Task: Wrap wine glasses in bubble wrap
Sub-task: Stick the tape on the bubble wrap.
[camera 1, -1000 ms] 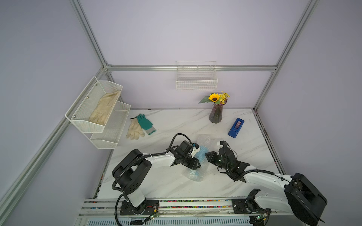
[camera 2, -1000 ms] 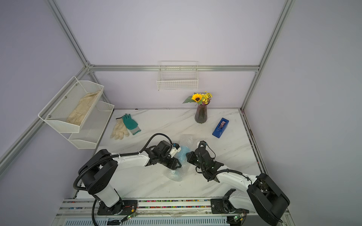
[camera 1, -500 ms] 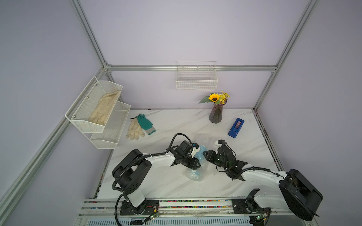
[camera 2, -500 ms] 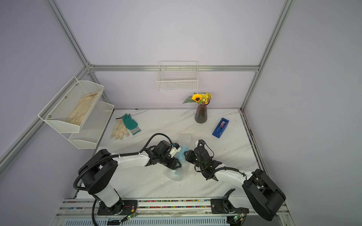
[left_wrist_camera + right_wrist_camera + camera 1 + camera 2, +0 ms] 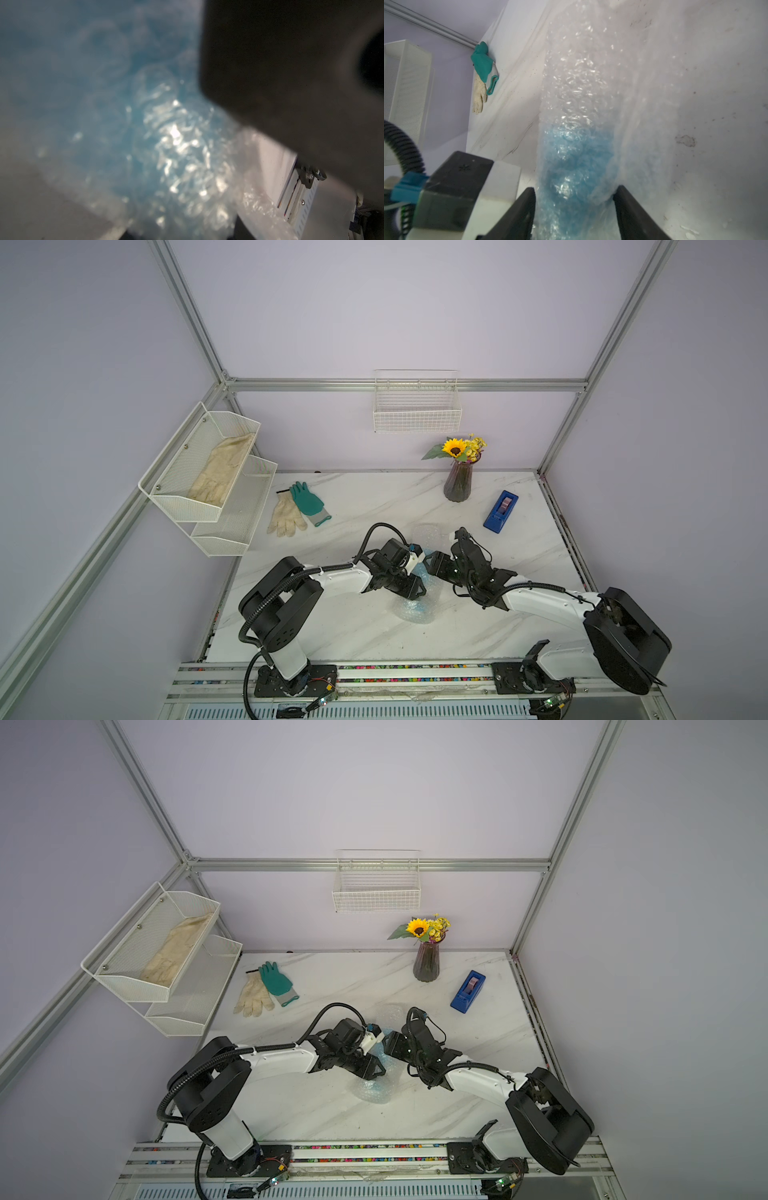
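Observation:
The wine glass (image 5: 571, 164) is a light-blue goblet lying on the marble table, rolled inside the bubble wrap (image 5: 577, 83). In both top views the whitish bundle (image 5: 415, 610) (image 5: 373, 1090) lies between the two arms. My left gripper (image 5: 419, 590) (image 5: 182, 232) is shut on the bundle's middle, and its wrist view is filled with blurred blue under film. My right gripper (image 5: 430, 565) (image 5: 574, 207) meets the bundle from the other side. It is open, one black finger (image 5: 527, 209) on each flank of the wrap. A loose end of wrap (image 5: 428, 533) reaches toward the back of the table.
A dark purple vase with a sunflower (image 5: 458, 485) and a blue tape dispenser (image 5: 500, 512) stand at the back right. Two gloves (image 5: 297, 510) lie at the back left, below a white mesh wall rack (image 5: 208, 481). A wire basket (image 5: 417, 410) hangs on the back wall.
My right gripper's jaws have spread apart around the wrapped bundle, and that arm has edged in toward it. The left arm and its grip have not moved.

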